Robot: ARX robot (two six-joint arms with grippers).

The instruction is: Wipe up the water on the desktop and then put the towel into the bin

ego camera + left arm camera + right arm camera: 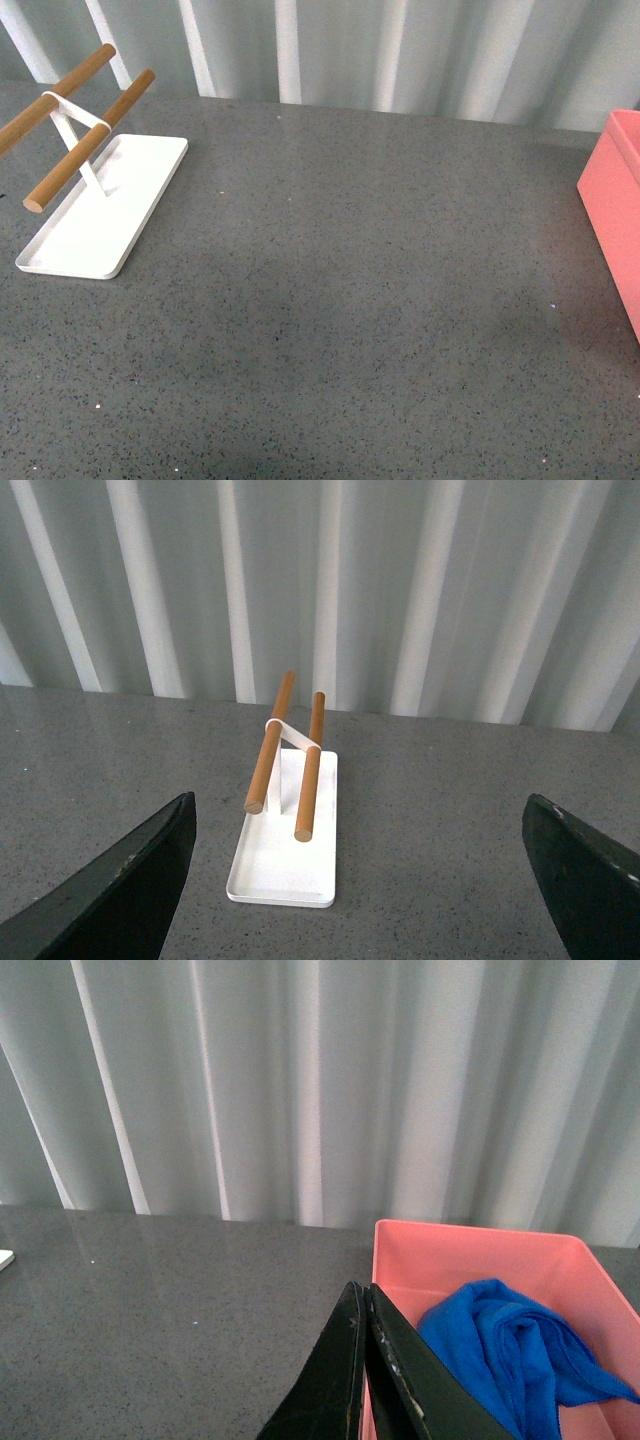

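Bright blue terry towel (510, 1355) is lying crumpled inside the salmon-pink rectangular bin (470, 1245), which is sitting on the speckled dark grey desktop (350, 300). Right gripper (366, 1305) is pressing its jaws together on nothing beside the bin; left gripper (360, 880) is spreading wide before a white tray with wooden rods (285, 865).

one towel (510, 1350), one bin (470, 1245), two rods (268, 745)

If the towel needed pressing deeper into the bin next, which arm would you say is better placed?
The right. Its end effector, shut and empty, sits beside the bin where the towel lies bunched. The left end effector is open, facing the white rack across the desktop.
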